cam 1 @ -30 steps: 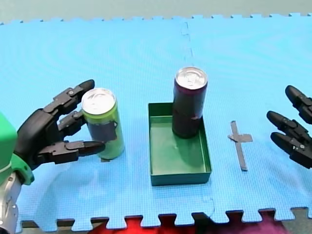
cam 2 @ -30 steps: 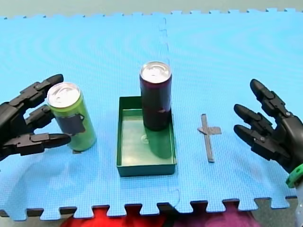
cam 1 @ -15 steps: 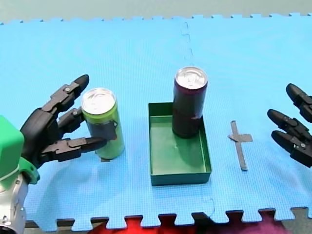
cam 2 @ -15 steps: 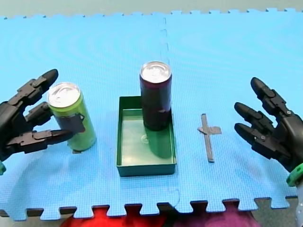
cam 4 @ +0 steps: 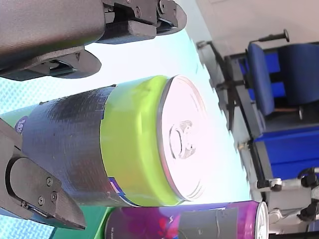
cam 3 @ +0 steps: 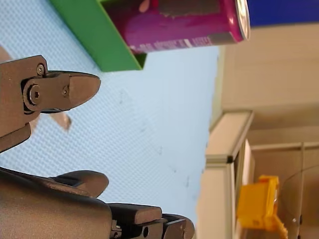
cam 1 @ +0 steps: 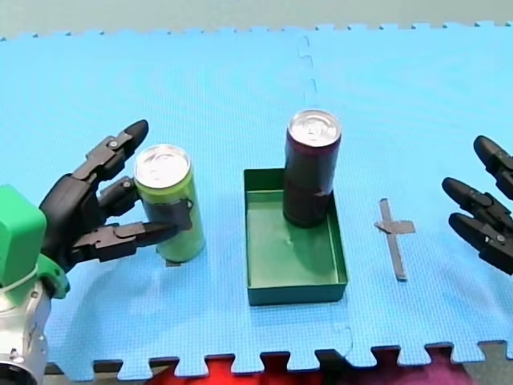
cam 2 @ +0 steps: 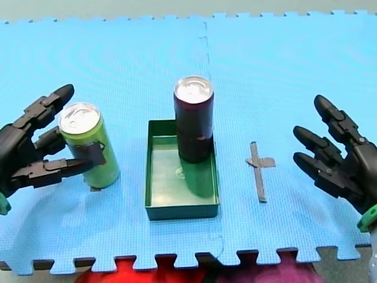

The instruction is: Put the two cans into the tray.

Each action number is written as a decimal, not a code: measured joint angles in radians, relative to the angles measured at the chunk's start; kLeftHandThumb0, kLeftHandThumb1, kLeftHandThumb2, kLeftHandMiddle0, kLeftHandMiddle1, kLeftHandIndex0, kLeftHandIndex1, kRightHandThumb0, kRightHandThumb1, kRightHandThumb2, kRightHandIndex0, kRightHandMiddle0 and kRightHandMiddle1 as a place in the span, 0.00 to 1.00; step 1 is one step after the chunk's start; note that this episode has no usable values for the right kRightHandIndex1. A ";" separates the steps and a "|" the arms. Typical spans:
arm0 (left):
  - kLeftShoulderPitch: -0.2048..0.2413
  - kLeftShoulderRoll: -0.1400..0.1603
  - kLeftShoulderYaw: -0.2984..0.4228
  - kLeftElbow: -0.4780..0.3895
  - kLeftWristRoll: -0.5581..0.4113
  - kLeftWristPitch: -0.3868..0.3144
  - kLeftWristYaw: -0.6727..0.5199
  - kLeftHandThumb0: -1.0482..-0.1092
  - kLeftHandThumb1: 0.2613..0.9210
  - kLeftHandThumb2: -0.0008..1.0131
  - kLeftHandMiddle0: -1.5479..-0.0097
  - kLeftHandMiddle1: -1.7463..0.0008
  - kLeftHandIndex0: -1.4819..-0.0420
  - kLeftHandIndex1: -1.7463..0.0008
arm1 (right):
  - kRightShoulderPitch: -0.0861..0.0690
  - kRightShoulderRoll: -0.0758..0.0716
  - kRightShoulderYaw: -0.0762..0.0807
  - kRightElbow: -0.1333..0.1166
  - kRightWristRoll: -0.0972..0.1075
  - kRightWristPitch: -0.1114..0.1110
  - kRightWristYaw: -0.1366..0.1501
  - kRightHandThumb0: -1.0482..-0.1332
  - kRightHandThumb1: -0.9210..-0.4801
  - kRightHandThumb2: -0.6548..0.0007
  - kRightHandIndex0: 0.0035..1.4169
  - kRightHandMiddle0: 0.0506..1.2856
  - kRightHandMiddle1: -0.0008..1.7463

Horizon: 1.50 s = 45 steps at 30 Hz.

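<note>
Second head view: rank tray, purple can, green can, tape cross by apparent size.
1. Tray: largest.
2. Purple can and green can: they look about alike, and the purple can stands farther back, so no ranking between them.
3. Tape cross: smallest.

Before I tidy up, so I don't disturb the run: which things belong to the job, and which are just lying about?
Job: green can, on the mat by the open left hand; purple can, standing in the green tray; open right hand, far right; grey tape cross, a place mark stuck on the mat.
Lying about: nothing on the mat.
</note>
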 measured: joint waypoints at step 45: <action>-0.029 -0.014 -0.025 0.013 0.013 0.034 -0.051 0.07 0.55 0.00 0.76 1.00 0.91 1.00 | 0.026 0.001 0.000 -0.039 0.021 0.024 -0.018 0.00 0.00 0.63 0.19 0.09 0.00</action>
